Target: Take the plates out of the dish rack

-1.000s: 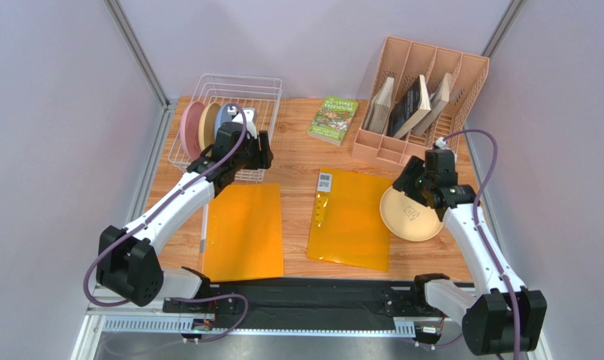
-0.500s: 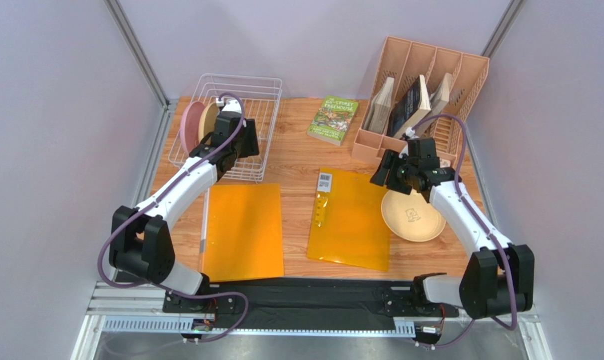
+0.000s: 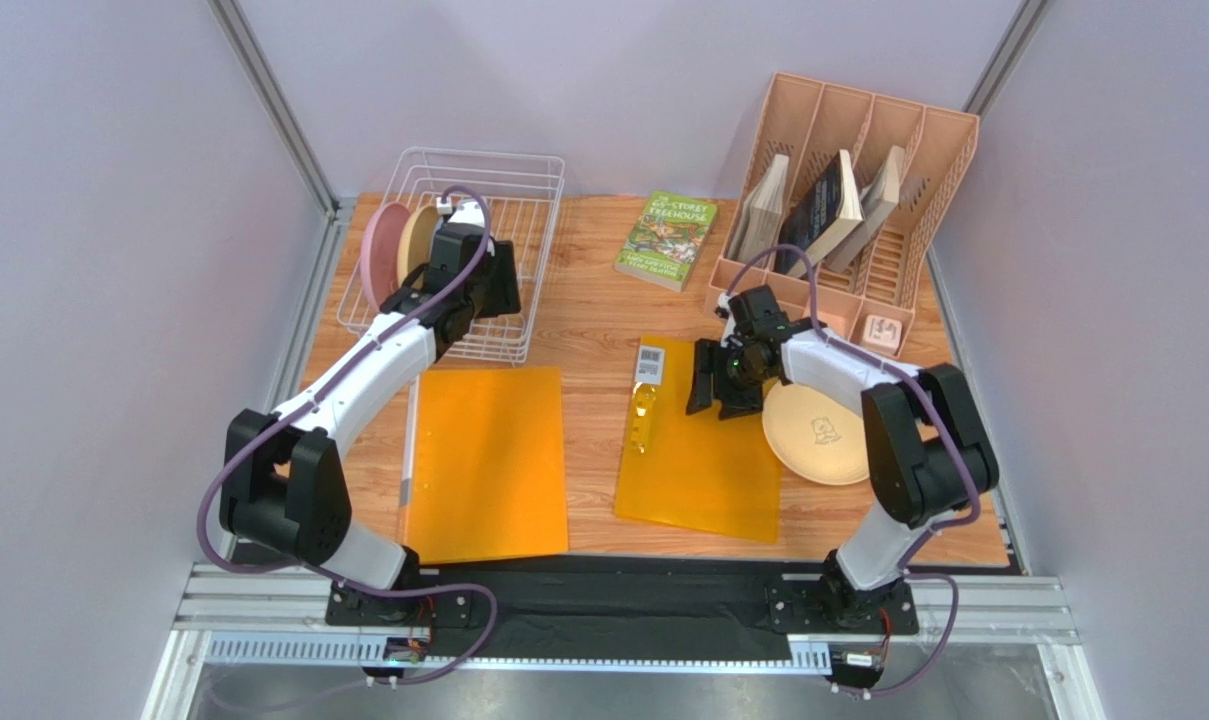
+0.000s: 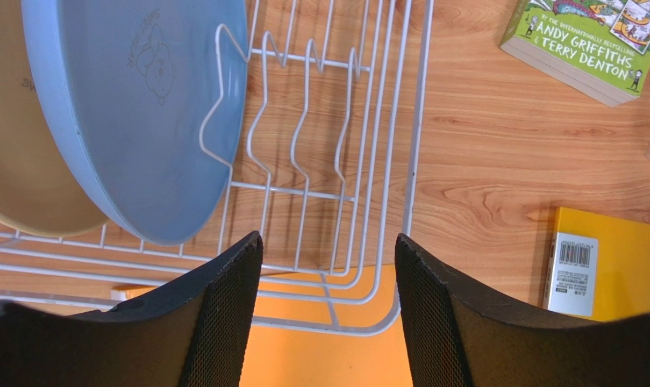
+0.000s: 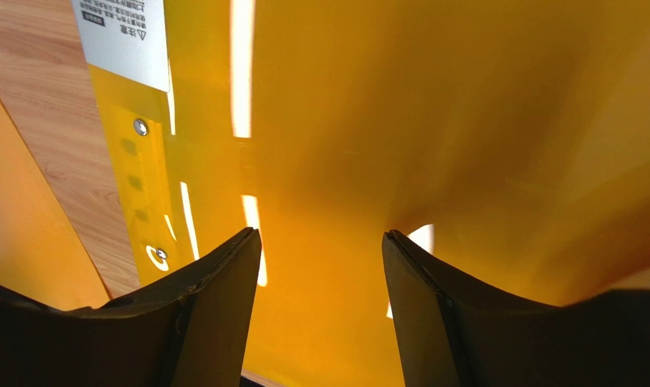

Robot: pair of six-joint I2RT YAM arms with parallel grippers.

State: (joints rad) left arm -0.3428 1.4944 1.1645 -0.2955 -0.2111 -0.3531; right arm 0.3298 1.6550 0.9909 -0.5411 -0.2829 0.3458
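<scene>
The white wire dish rack (image 3: 517,195) stands at the back left. A pink plate (image 3: 380,249) and a cream plate (image 3: 413,240) stand on edge in it. In the left wrist view a light blue plate (image 4: 134,105) stands upright beside the cream plate (image 4: 21,161) in the rack's slots (image 4: 336,161). My left gripper (image 3: 493,285) (image 4: 328,250) hangs open and empty over the rack's near right corner, to the right of the blue plate. Another cream plate (image 3: 824,432) lies flat on the table at the right. My right gripper (image 3: 711,375) (image 5: 320,234) is open and empty over an orange folder (image 5: 401,113), left of that plate.
Two orange folders (image 3: 490,462) (image 3: 700,443) lie on the wooden table near the front. A green book (image 3: 666,237) lies at the back centre. A peach slotted organizer (image 3: 851,180) with books stands at the back right. Grey walls close in both sides.
My right gripper has left the cream plate flat on the table and swung left over the orange folder. My left gripper shifted a little at the rack, then held still.
</scene>
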